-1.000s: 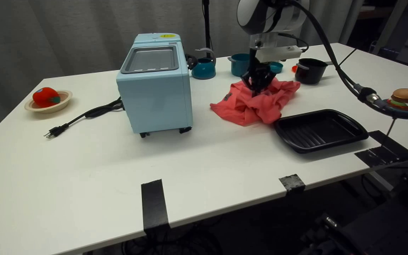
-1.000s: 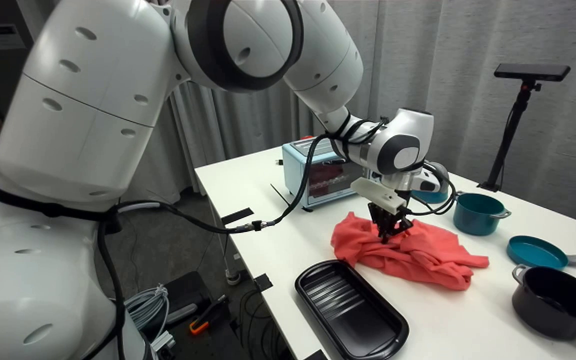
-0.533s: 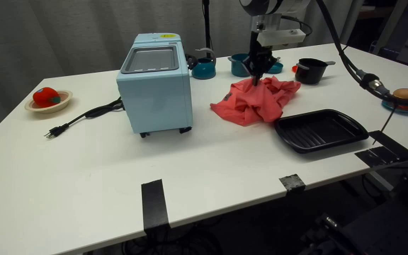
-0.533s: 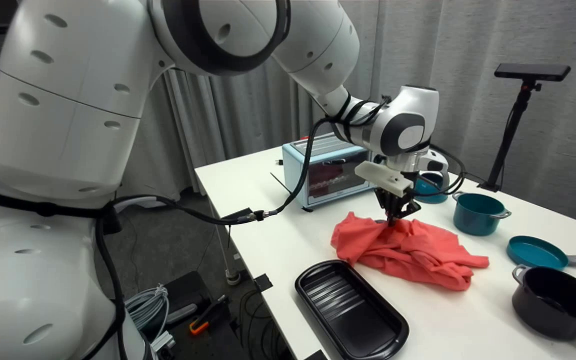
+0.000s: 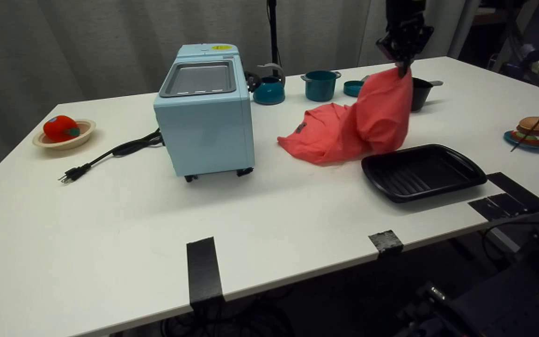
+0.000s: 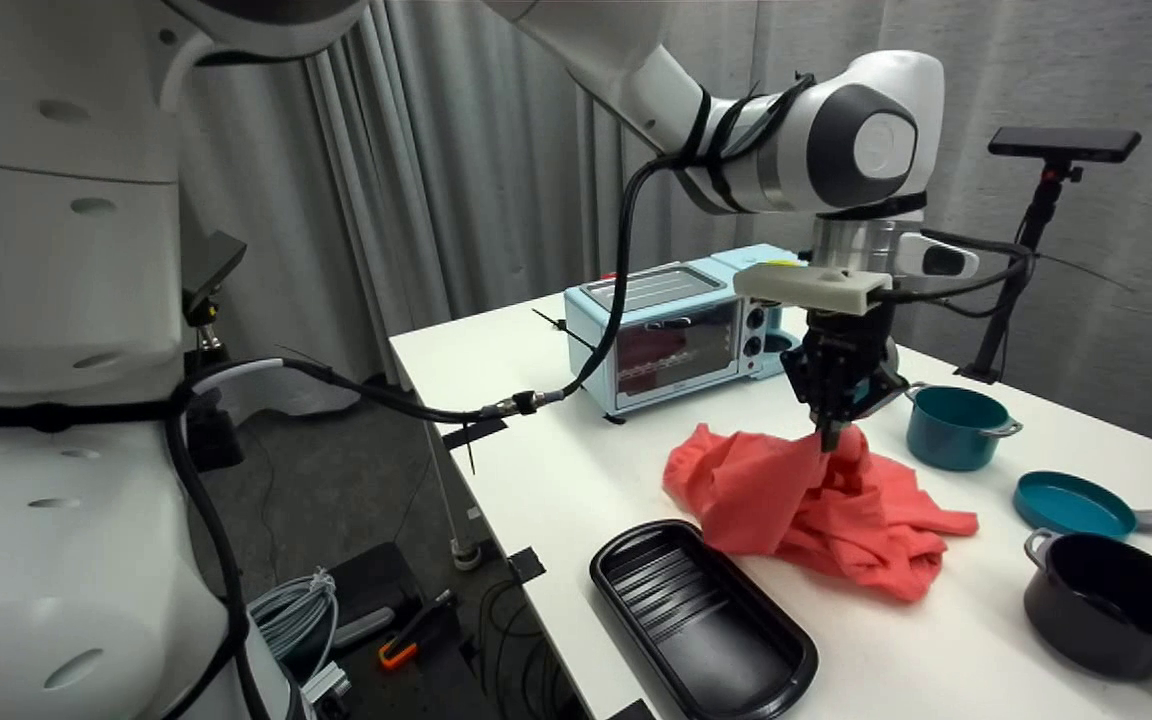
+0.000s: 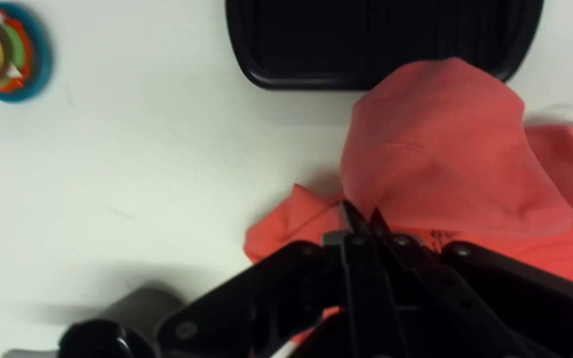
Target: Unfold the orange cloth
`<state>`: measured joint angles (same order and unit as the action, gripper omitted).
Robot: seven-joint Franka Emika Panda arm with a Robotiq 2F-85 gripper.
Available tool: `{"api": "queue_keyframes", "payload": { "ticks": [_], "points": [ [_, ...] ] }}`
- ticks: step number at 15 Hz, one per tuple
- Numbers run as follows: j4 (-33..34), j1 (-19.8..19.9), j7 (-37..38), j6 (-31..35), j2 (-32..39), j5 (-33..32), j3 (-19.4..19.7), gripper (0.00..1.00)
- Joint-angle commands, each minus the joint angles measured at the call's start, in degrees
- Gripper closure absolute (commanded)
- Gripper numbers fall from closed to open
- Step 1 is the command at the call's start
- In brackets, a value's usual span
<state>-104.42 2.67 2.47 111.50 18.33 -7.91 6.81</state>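
The orange cloth looks coral-red and lies crumpled on the white table in both exterior views (image 5: 379, 117) (image 6: 771, 495). One part of it is pulled up into a raised fold hanging from my gripper, while the rest lies bunched on the table. My gripper points down above the cloth in both exterior views (image 5: 404, 70) (image 6: 829, 440), its fingertips closed on the top of the fold. In the wrist view, the gripper's fingertips (image 7: 363, 214) are close together at the edge of the raised cloth (image 7: 445, 149), which overhangs the cloth beneath. The pinched bit itself is hidden between the fingers.
A black baking tray (image 5: 424, 173) lies right beside the cloth, its rim partly under the raised fold in the wrist view (image 7: 311, 82). A light blue toaster oven (image 5: 206, 126) stands on the other side. A teal pot (image 6: 956, 430), teal pan (image 6: 1071, 503) and black pot (image 6: 1116, 600) stand nearby.
My gripper has risen from within the cloth and moved sideways, toward the black pot's side. It has drawn part of the cloth up into a tall fold. The far end stays put.
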Motion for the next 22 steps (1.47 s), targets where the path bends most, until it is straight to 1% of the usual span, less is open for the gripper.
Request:
{"api": "queue_keyframes", "payload": {
  "ticks": [1,4,5,6,7,9,12,14,15,16,19,22],
  "points": [
    [-5.01,0.63,3.93,-9.90,-5.86,-6.58,2.32,1.00],
    [-6.10,1.50,6.55,-19.29,-6.65,-9.73,3.36,1.00],
    [-6.09,1.68,7.75,-22.09,-6.24,-10.60,3.57,0.80],
    [-5.67,1.89,8.72,-25.21,-5.58,-10.85,3.64,0.72],
    [-5.22,2.11,9.04,-27.60,-4.82,-10.93,3.56,0.68],
    [-4.50,2.35,9.31,-31.91,-3.95,-10.51,3.25,0.52],
    [-3.71,2.36,8.72,-35.79,-3.47,-9.41,2.69,0.27],
    [-2.88,2.43,8.72,-34.89,-3.28,-8.30,2.23,0.14],
    [-2.24,2.47,8.59,-33.18,-3.31,-7.36,1.90,0.05],
    [-1.63,2.49,8.55,-31.15,-3.44,-6.36,1.54,0.01],
    [0.48,2.35,8.55,-22.25,-2.87,-3.09,0.52,0.00],
    [0.84,2.20,8.82,-9.53,-0.92,-0.70,-0.35,0.00]
  ]
}}
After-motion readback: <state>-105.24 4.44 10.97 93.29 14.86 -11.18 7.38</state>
